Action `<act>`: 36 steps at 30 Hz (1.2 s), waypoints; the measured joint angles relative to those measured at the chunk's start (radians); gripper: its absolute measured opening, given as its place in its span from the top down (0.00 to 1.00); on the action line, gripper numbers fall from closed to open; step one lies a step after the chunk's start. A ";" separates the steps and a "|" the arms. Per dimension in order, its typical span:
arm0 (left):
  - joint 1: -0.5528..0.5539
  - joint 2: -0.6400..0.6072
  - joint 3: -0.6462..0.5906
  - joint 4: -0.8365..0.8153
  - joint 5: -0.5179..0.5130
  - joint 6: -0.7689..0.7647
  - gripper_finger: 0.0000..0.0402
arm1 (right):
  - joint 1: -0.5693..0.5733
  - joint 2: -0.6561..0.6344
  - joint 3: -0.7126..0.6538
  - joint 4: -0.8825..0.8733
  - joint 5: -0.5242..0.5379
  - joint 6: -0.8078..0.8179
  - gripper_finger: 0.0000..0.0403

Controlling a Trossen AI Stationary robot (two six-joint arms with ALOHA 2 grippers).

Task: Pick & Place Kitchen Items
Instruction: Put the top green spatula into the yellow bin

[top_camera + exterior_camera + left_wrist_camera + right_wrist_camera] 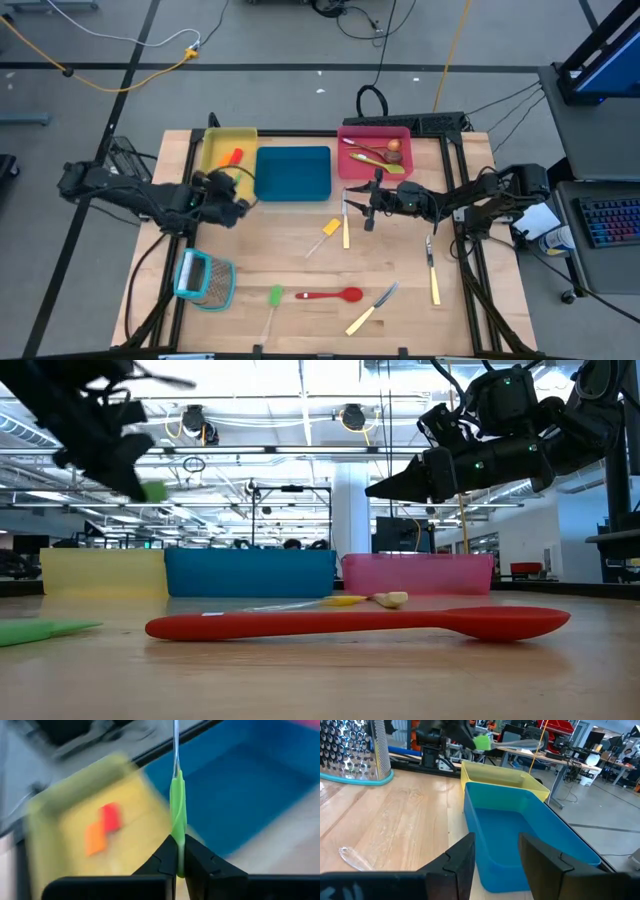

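The left gripper [177, 851] is clenched on a green spatula [178, 815], whose long handle points straight out beyond the fingers, hanging near the yellow tray [229, 150]. The right gripper [496, 851] waits open above the table, facing the blue tray [520, 830].

On the table [300, 275], three trays sit in a row toward twelve o'clock: yellow tray [214, 146] at eleven, blue tray [293, 172] at twelve touching it, red tray [352, 168] at one. A grater [204, 279] lies at eight. A keyboard [610, 220] lies beyond the table at three.
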 joint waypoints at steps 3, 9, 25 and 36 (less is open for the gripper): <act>0.088 -0.008 0.000 -0.121 0.057 -0.054 0.98 | 0.000 0.000 0.000 0.000 0.000 0.000 0.65; 0.255 -0.004 -0.016 -0.182 0.187 -0.042 0.94 | 0.000 0.000 0.000 0.000 0.000 0.000 0.65; 0.650 0.062 -0.038 0.093 0.388 0.316 0.95 | 0.000 0.000 0.000 0.000 0.000 0.000 0.65; 0.795 0.256 -0.038 0.132 0.438 0.390 0.87 | 0.000 0.000 0.000 0.000 0.000 0.004 0.65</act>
